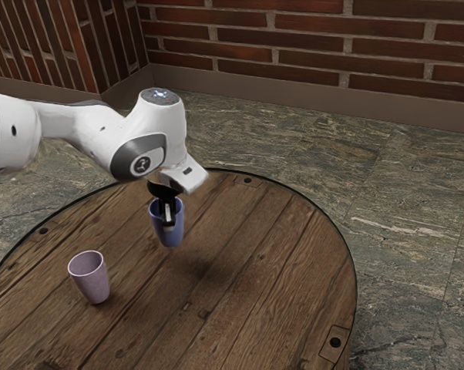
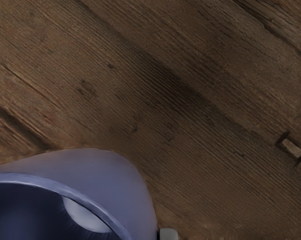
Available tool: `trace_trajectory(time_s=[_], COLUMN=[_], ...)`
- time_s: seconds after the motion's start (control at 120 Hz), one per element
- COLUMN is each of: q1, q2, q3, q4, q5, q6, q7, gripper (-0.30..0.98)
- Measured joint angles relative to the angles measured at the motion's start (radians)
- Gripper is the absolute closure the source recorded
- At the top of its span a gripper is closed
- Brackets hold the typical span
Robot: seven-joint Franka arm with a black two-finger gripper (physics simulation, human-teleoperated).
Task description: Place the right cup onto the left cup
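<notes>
Lower left in the exterior view, the tapered pinkish-lilac cup [image 1: 91,282] stands upright, mouth open to receive. Beyond, left of centre, the black 2-finger gripper [image 1: 169,224] pinches the tapered blue cup [image 1: 172,238] by its wall, raised, presumably keeping its base free to nest.

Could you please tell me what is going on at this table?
The robot arm's gripper is holding the blue cup by its wall, upright or nearly so and clear of the wooden table. The pinkish cup stands upright on the table, apart from it. The cups are not yet stacked.
</notes>
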Motion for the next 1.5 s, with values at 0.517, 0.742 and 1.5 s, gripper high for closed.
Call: trace_trajectory(time_s=[0.517,0.742,1.5], q1=[0.083,0.135,0.141], q2=[-0.316,-0.390,-0.319], q3=[0.000,0.001,0.001], q4=[-0.259,-0.326,-0.306], q5=[0.024,0.025,0.043], q6=[-0.113,-0.153,-0.177], q7=[-0.047,-0.061,-0.079], gripper=[0.79,0.79,0.51])
